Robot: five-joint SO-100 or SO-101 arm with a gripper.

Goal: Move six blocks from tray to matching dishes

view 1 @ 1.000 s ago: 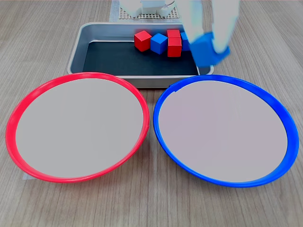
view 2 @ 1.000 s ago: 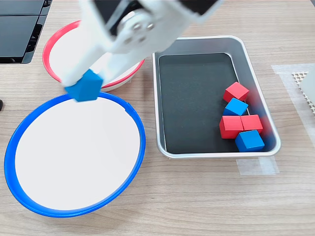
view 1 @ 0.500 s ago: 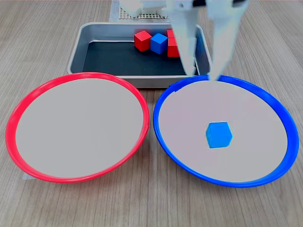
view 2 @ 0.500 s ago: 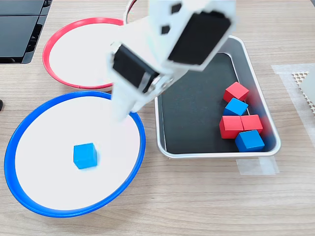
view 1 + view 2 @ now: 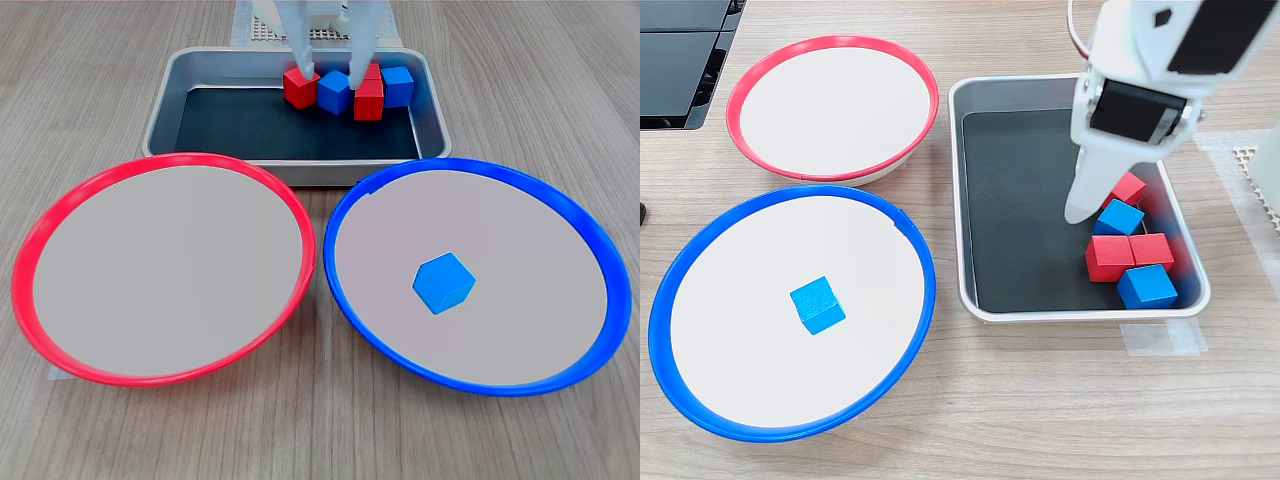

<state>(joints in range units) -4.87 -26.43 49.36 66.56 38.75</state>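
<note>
The gripper point(image 5: 328, 72) hangs spread and empty over the tray point(image 5: 165, 105), its 2 fingers straddling the blue block point(image 5: 335, 92) directly beneath, 1 red block point(image 5: 300, 87) just beside on the first exterior view's left, while another blue block point(image 5: 444, 283) lies in the blue-rimmed dish point(image 5: 590, 235).

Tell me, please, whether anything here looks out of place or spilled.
Nothing stands out. One blue block lies inside the blue-rimmed dish, the red-rimmed dish holds nothing, and the five other blocks sit inside the tray.
</note>
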